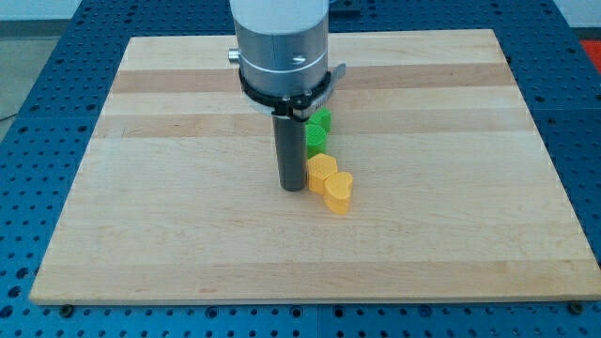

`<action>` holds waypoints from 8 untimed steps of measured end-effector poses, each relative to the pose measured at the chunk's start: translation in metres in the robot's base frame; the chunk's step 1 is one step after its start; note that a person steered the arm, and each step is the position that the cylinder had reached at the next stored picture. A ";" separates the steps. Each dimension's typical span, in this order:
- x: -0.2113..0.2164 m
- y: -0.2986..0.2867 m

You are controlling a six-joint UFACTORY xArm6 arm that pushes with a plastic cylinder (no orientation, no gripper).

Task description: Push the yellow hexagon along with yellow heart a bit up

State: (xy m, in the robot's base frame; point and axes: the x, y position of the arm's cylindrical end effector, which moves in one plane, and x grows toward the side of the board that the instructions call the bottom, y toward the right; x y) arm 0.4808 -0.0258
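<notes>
A yellow hexagon (321, 170) lies near the middle of the wooden board (169, 216). A yellow heart (338, 192) touches it on its lower right. My tip (293, 188) rests on the board right against the hexagon's left side, to the left of the heart. Two green blocks sit just above the hexagon: one (316, 139) directly above it, the other (321, 120) higher and partly hidden behind the arm's body.
The grey arm body (280, 47) hangs over the board's upper middle and hides what is behind it. A blue perforated table (38, 84) surrounds the board on all sides.
</notes>
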 end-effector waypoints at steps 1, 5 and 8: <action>-0.008 0.001; 0.019 -0.005; 0.111 0.097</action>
State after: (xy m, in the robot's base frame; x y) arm 0.5918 0.0717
